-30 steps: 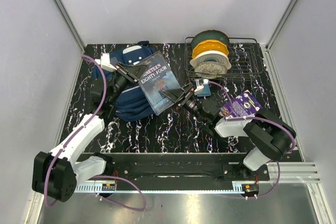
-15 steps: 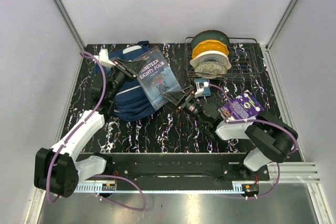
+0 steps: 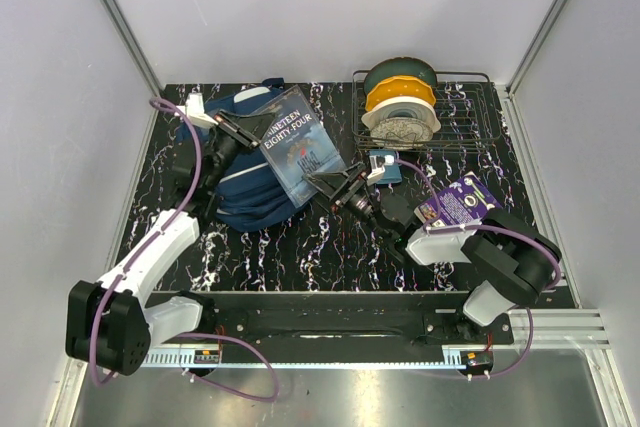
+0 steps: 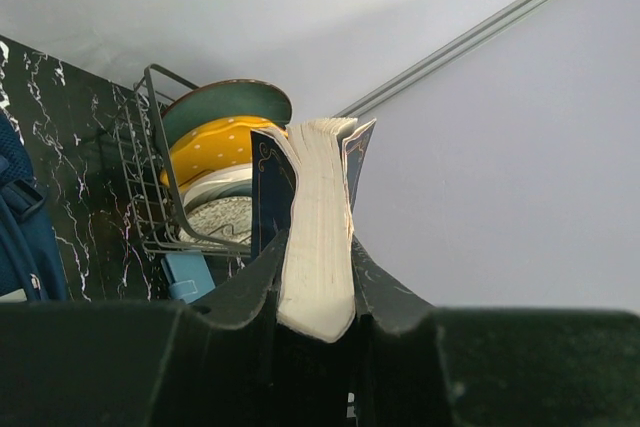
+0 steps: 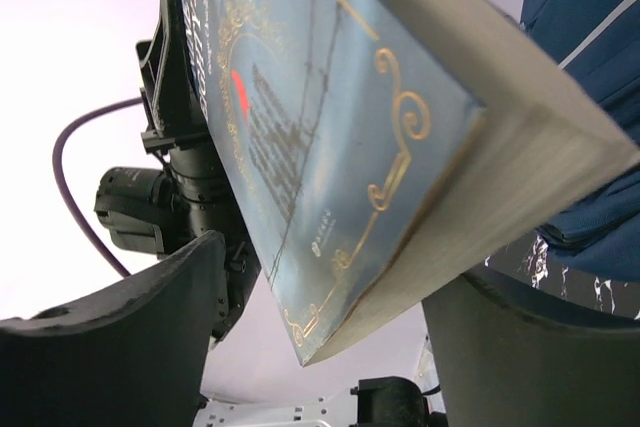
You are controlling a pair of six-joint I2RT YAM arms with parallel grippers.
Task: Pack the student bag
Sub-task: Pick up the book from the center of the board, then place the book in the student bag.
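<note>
The navy student bag (image 3: 232, 192) lies at the table's back left; part of it shows in the right wrist view (image 5: 580, 37) and the left wrist view (image 4: 18, 217). My left gripper (image 3: 243, 133) is shut on a blue paperback book (image 3: 298, 145) and holds it tilted above the bag. In the left wrist view the book's page edge (image 4: 320, 197) is clamped between my left gripper (image 4: 318, 252). My right gripper (image 3: 334, 187) is open, its jaws wide on either side of the book's lower corner (image 5: 330, 147), with a gap on the left side.
A wire rack (image 3: 470, 112) with stacked bowls (image 3: 400, 107) stands at the back right, also in the left wrist view (image 4: 150, 177). A small blue box (image 3: 386, 169) lies in front of it. A purple packet (image 3: 460, 202) lies by the right arm.
The left gripper has carried the book a little up and to the left, over the bag. The right gripper has stayed near the book's lower corner.
</note>
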